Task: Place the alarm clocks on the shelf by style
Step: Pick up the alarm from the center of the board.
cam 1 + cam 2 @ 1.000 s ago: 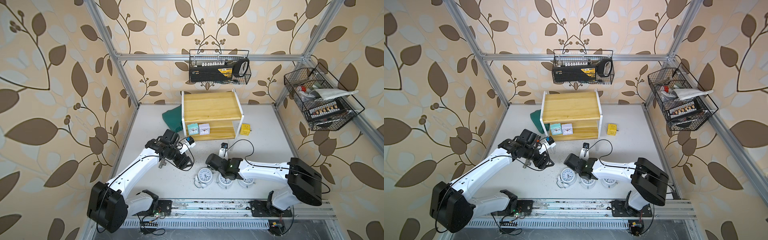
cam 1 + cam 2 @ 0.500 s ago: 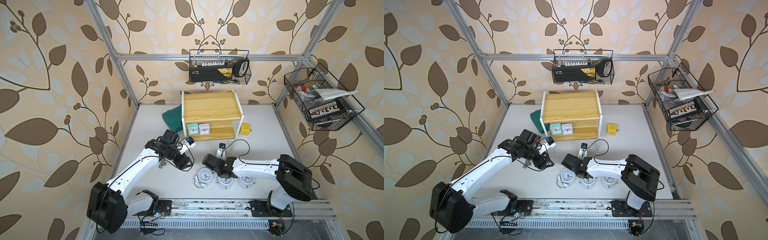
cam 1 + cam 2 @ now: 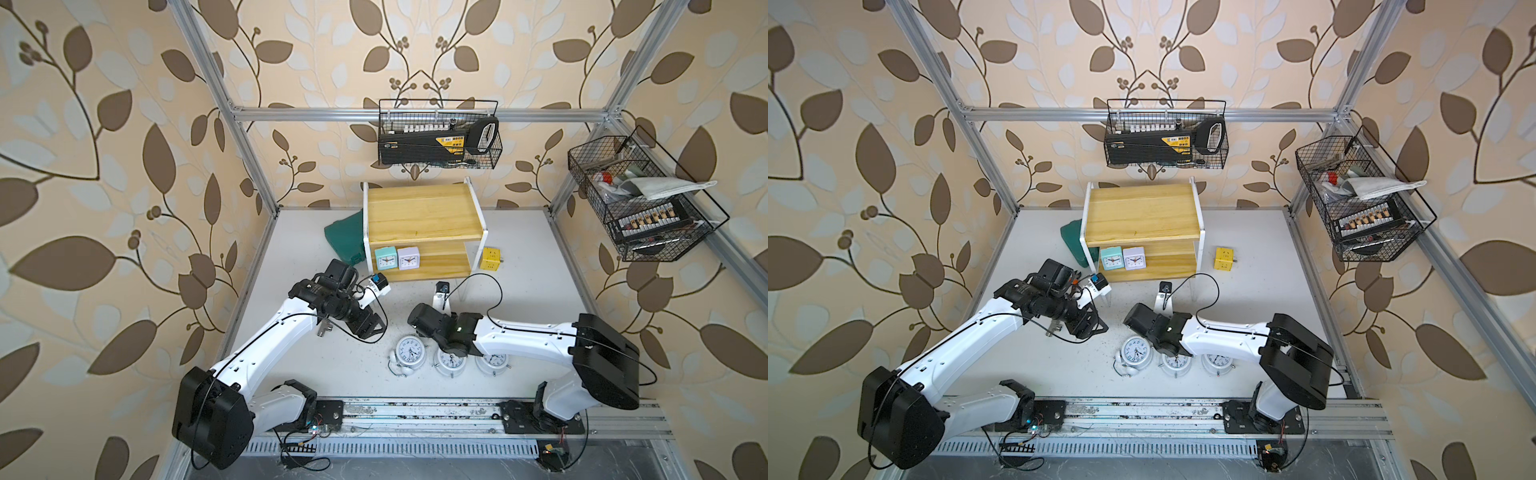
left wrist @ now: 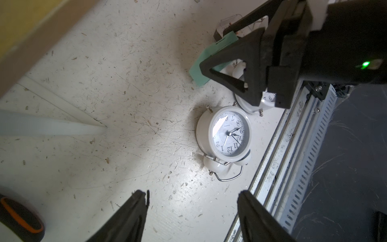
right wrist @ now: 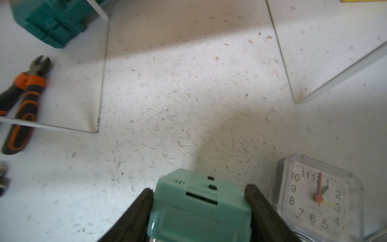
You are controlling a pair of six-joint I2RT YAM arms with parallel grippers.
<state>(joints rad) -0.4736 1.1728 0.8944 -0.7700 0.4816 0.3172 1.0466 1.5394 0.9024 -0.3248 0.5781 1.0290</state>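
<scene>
Clock (image 5: 199, 207), teal, pinched inside the right pincer (image 5: 198, 190).

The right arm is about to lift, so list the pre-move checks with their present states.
1. Right gripper fingers against both sides of the teal clock: ok.
2. Clock raised off the table: cannot tell.
3. Clearance to the clear clock beside one finger: cannot tell.
4. Bare space on the lower board of the shelf, beside the shelved teal clock and lilac clock: ok.
5. Left gripper open, empty, apart from the right gripper: ok.
</scene>
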